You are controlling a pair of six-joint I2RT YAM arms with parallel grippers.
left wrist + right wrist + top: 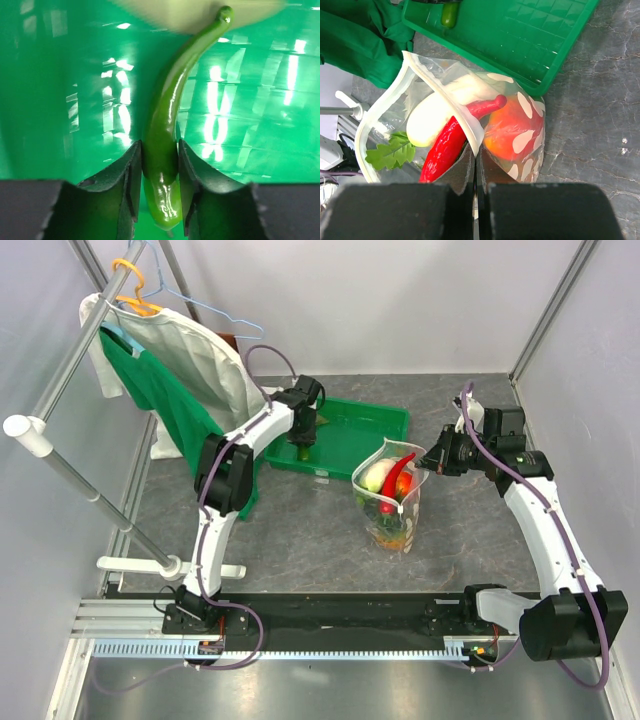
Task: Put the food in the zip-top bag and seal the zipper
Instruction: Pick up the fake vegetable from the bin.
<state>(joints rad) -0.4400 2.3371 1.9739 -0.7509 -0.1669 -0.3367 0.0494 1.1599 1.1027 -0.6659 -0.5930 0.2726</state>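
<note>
The clear dotted zip-top bag (pixel 392 508) stands open on the grey table and holds a red chili (pixel 445 145), a white oblong vegetable (pixel 432 117), a red tomato (pixel 507 132) and a lobed green leaf (pixel 390 152). My right gripper (pixel 476 159) is shut on the bag's mouth rim, holding it up and open. My left gripper (pixel 160 175) is shut on a long green pepper (pixel 165 145) over the green tray (pixel 380 425); it shows at the tray's near left (pixel 304 445). The zipper's slider and the grapes are not visible.
A green cloth and a white cloth hang on a rack (pixel 160 360) at the back left. A metal pole (pixel 90 490) runs down the left side. The tray lies behind the bag; grey walls close in the back and right.
</note>
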